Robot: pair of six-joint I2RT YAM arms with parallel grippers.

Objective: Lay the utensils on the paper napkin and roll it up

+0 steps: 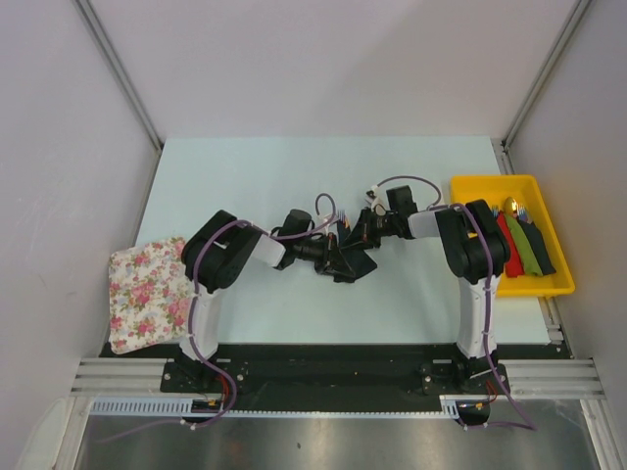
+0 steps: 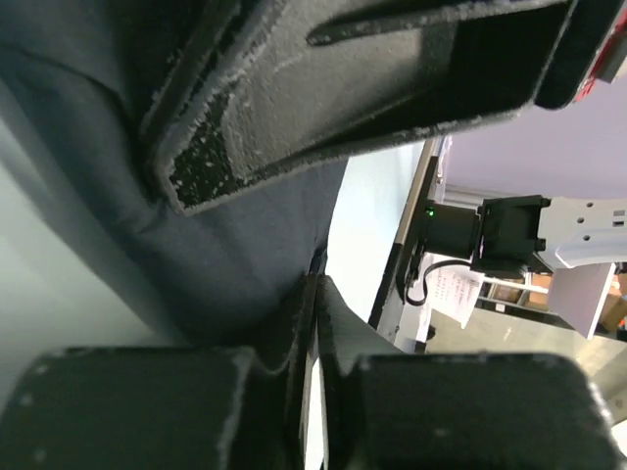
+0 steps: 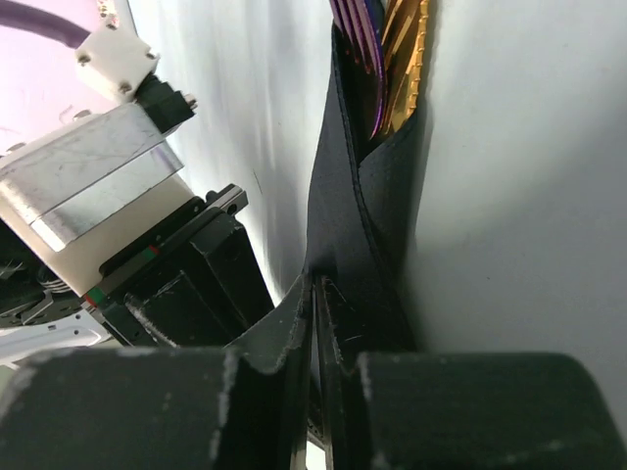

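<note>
At the table's middle both arms meet over the black paper napkin (image 1: pixel 355 266). In the right wrist view the napkin (image 3: pixel 343 215) is folded lengthwise around the utensils (image 3: pixel 397 59), whose gold-orange and purple ends stick out of its far end. My right gripper (image 3: pixel 316 284) is shut on the napkin's near edge. In the left wrist view my left gripper (image 2: pixel 315 279) has its jaws pressed together on an edge of the dark sheet (image 2: pixel 216 255), with the other arm's finger (image 2: pixel 343 88) close above. From above, the left gripper (image 1: pixel 338 257) and the right gripper (image 1: pixel 361 233) nearly touch.
A yellow tray (image 1: pixel 470 186) at the right holds red and green rolled napkins (image 1: pixel 517 247) with gold cutlery. A floral cloth (image 1: pixel 147 294) lies at the near left edge. White walls enclose the pale table (image 1: pixel 294 176).
</note>
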